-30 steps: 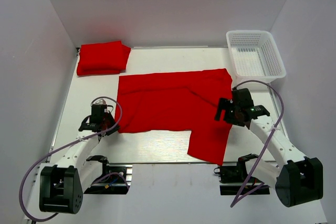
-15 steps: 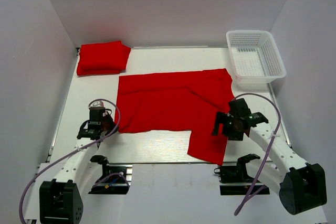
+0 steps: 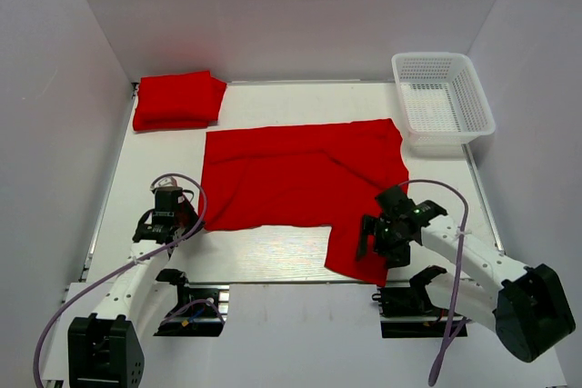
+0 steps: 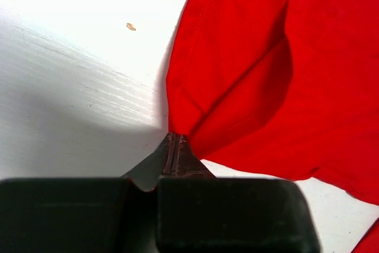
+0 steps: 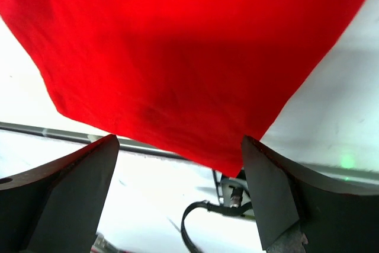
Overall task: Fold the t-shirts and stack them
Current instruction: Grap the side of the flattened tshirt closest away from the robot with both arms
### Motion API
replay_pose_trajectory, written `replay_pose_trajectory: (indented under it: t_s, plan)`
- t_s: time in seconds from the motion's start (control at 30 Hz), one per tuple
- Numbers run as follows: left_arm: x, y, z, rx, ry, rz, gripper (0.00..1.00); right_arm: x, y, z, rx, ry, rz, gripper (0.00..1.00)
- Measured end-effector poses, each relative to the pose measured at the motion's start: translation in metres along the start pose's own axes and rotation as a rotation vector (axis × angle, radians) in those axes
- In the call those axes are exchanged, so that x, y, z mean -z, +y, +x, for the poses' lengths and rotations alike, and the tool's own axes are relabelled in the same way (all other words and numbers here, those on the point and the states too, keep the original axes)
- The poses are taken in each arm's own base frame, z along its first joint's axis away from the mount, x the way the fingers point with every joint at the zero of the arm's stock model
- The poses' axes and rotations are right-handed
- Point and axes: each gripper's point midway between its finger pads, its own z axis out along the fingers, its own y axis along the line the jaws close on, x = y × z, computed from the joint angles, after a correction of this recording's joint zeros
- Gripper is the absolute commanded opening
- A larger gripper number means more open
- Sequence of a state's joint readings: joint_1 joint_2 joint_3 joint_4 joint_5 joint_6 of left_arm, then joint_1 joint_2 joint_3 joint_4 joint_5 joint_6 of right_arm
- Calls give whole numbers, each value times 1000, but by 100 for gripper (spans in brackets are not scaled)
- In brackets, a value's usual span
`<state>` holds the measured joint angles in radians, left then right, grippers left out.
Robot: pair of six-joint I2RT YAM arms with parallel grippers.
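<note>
Red t-shirt [image 3: 300, 179]: low left end effector [image 4: 172, 138] pinches its corner, right end effector [image 5: 177, 146] gapes above

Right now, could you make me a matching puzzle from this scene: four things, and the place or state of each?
Things:
1 folded t-shirt
2 spread t-shirt
3 left gripper
4 right gripper

States:
A open wide
B lying flat in the middle
C far left corner
D shut, pinching a cloth corner

Pairs: 1-C, 2-B, 3-D, 4-A

One flat t-shirt [image 3: 300, 179], one folded stack [image 3: 177, 100], maybe several; one basket [image 3: 435, 55]
</note>
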<state>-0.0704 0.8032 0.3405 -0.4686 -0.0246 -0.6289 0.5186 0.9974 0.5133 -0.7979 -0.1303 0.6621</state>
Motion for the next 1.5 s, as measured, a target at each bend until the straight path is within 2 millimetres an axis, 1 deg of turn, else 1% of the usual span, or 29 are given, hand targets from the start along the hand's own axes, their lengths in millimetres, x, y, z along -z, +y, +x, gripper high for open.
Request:
replay_pose_trajectory:
  t_s: [0.3,0.37,0.4,0.43,0.47,0.53,0.57,0.63,0.67,0.7,0.8,0.93,1.0,1.2,1.33,1.5]
  plan:
    - [1,1,-3,4,-18,-4,0,-8,0,22,-1,93,113,90]
    - [1,1,-4,4,-20,-7,0,-10,0,26,3,110,139,86]
    - [1,1,-4,5,-21,-7,0,-12,-1,28,4,121,151,82]
    - [1,1,-4,5,-21,-8,0,-13,-2,30,5,129,162,76]
    - [1,1,-4,5,-21,-8,0,-15,-2,32,7,139,175,61]
    - [1,1,-4,4,-22,-6,0,-17,-5,34,11,149,203,41]
    - [1,1,-4,4,-22,-4,0,-17,-6,35,11,151,212,24]
    - [2,-1,-4,4,-23,2,0,-18,-5,36,14,148,214,14]
    - [2,-1,-4,4,-24,5,0,-18,-4,36,16,144,213,2]
    - [2,-1,-4,4,-23,6,0,-18,-3,35,20,136,213,0]
    - [3,-3,-5,4,-24,11,0,-16,2,27,34,100,213,0]
    - [7,-11,-13,4,-45,38,0,-8,16,6,61,28,199,0]
    - [11,-17,-21,6,-63,57,0,-2,27,-7,81,-18,185,0]
    - [17,-31,-37,19,-101,94,0,19,44,-48,126,-172,200,0]
    - [16,-42,-49,35,-113,114,0,29,50,-74,145,-263,217,0]
    - [13,-49,-57,58,-114,120,0,40,53,-110,141,-376,252,0]
